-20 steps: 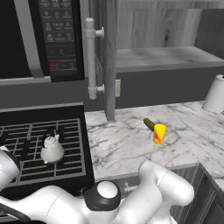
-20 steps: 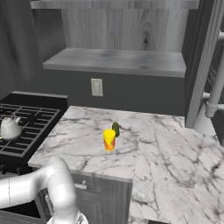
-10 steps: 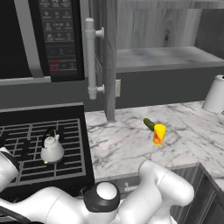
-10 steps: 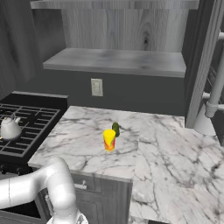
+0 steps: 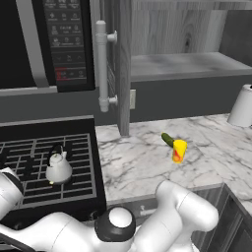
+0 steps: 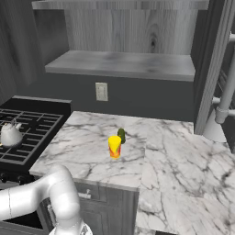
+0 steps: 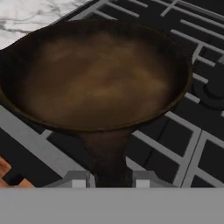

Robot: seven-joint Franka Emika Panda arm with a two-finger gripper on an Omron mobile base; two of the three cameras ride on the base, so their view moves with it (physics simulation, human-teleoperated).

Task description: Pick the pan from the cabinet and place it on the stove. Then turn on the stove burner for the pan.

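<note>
The pan (image 7: pixel 100 74), a round dark-brown skillet, is held above the black grates of the stove (image 7: pixel 192 144) in the hand view, with marble counter at the upper left. Its handle runs down toward the camera. My gripper (image 7: pixel 110 180) straddles the handle, and both fingertips (image 7: pixel 78 180) sit close against it, so the gripper looks shut on it. The stove (image 5: pixel 29 147) (image 6: pixel 34 133) lies at the left of both base views. The cabinet (image 5: pixel 123 59) (image 6: pixel 124 62) stands open above the counter, its shelf bare.
A small white kettle (image 5: pixel 58 167) (image 6: pixel 10 134) sits on a front burner. A yellow-and-red item with a green piece (image 5: pixel 178 150) (image 6: pixel 114 147) lies on the marble counter (image 5: pixel 138 167). The microwave (image 5: pixel 44 44) hangs above the stove. A white cylinder (image 5: pixel 242 106) stands far right.
</note>
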